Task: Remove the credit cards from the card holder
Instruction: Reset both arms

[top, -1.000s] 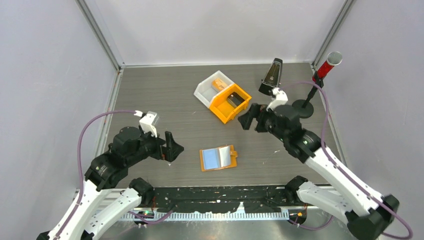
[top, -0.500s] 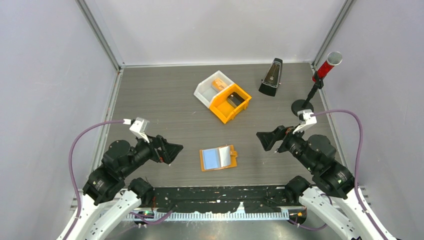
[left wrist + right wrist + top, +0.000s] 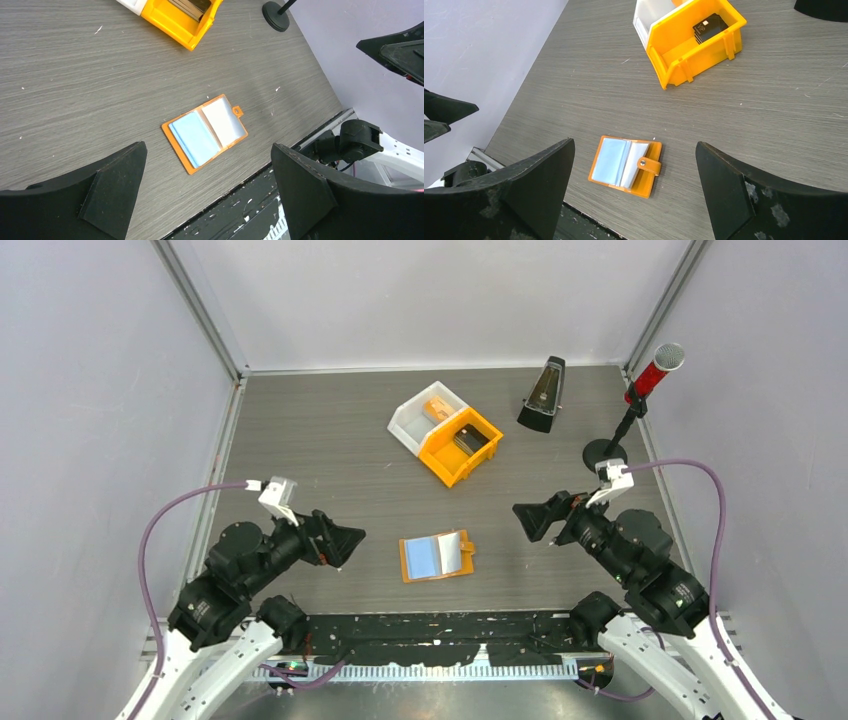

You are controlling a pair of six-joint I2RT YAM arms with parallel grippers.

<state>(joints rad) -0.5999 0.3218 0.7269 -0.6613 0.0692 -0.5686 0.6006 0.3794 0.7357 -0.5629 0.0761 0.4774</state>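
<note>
Flat orange folding card holder is laid open, long axis left-right, tab rightward, between left gripper and right gripper, both spread empty.

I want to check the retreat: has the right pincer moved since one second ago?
Yes. The right pincer has drawn back toward the robot and rightward, away from the orange bin that it stood beside.

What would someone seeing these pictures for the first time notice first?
An orange card holder lies open near the front edge of the table, between the open left gripper and right gripper, neither touching it. Farther back, a bright orange bin holding a black card sits against a white bin.
</note>
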